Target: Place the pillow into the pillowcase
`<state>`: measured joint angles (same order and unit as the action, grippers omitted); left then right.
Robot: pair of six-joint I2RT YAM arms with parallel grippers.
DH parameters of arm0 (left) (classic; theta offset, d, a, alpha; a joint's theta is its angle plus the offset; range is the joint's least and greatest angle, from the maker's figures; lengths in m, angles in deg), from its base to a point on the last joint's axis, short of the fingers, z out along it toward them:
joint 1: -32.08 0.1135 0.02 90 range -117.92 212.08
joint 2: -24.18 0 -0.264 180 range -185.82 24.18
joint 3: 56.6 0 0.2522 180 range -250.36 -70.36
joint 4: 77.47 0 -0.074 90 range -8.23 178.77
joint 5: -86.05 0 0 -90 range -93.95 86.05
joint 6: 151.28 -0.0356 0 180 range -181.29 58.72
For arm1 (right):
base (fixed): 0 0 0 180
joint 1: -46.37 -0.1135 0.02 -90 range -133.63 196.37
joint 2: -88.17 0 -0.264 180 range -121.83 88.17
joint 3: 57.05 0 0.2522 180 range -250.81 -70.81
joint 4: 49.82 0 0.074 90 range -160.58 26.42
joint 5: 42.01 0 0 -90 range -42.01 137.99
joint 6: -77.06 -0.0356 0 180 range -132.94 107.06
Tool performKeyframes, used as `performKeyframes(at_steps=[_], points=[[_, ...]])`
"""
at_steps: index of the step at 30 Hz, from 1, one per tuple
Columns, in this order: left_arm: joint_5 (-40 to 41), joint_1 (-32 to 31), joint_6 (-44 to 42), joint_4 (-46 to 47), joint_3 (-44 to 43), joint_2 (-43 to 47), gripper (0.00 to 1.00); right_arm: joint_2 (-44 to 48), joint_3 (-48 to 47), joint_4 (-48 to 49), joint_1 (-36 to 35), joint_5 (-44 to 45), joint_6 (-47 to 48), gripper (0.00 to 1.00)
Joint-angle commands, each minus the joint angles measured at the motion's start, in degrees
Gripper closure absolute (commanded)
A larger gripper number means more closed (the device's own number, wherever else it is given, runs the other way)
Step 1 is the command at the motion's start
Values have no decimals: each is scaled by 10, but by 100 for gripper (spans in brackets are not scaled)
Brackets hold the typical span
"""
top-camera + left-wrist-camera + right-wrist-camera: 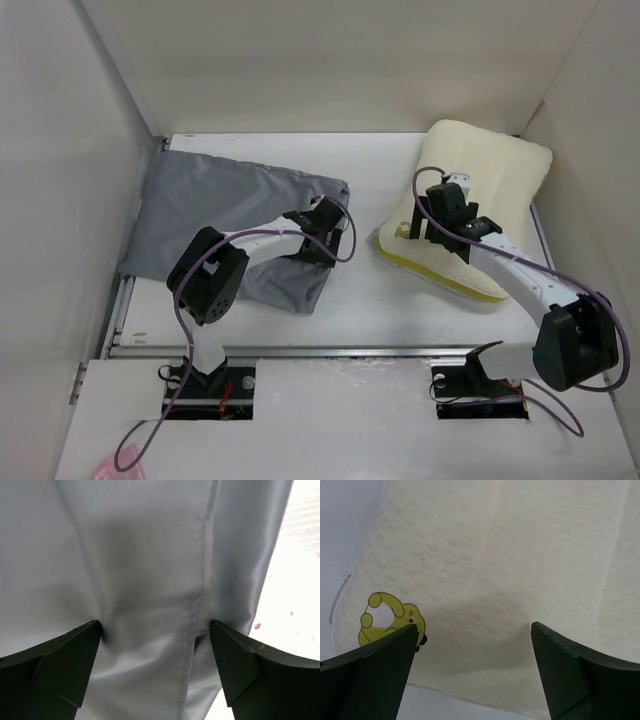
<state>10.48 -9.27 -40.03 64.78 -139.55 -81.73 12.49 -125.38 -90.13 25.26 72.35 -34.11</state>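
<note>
Left gripper (155, 645): jaws spread wide, tips touching the grey pillowcase (125, 555); a stitched seam (204, 570) runs up from between the jaws. Right gripper (472, 650): jaws likewise apart, holding nothing, over the cream pillow (510, 555); a yellow cartoon logo (390, 612) lies just beside one finger; pillow outside the pillowcase, apart from it on the table (370, 290).

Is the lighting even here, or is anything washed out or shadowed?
Top external view: soft, even light, no harsh shadows. Left wrist view: the wrinkly grey fabric pillowcase carries a dim shadow patch; the white table beside it is washed out. Right wrist view: the cream quilted foam pillow is sharp, softly shadowed near the dark fingers.
</note>
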Motion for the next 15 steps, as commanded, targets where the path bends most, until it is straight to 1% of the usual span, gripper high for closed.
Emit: performKeyframes(at_steps=[1, 4, 7, 8, 11, 12, 13, 15], points=[[19, -24, 11, -27, 6, 25, 13, 3, 2, 1, 7, 14, -10, 0], [48, -36, 32, -59, 18, 25, 22, 3, 8, 1, 7, 14, -15, 0], [99, -36, 58, -80, 18, 30, 32, 3, 8, 1, 7, 14, -15, 0], [106, -29, 64, -80, 9, 30, 39, -4, 8, 1, 7, 14, -15, 0], [127, -23, 70, -85, -5, 19, 51, -10, 8, 1, 7, 14, -20, 0], [145, -16, 77, -92, -11, 18, 60, -10, 8, -4, 7, 14, -20, 0], [152, -10, 82, -98, -19, 11, 65, -10, 8, -4, 7, 14, -20, 0], [162, -10, 82, -98, -31, 4, 72, -10, 14, -4, 7, 14, -20, 0]])
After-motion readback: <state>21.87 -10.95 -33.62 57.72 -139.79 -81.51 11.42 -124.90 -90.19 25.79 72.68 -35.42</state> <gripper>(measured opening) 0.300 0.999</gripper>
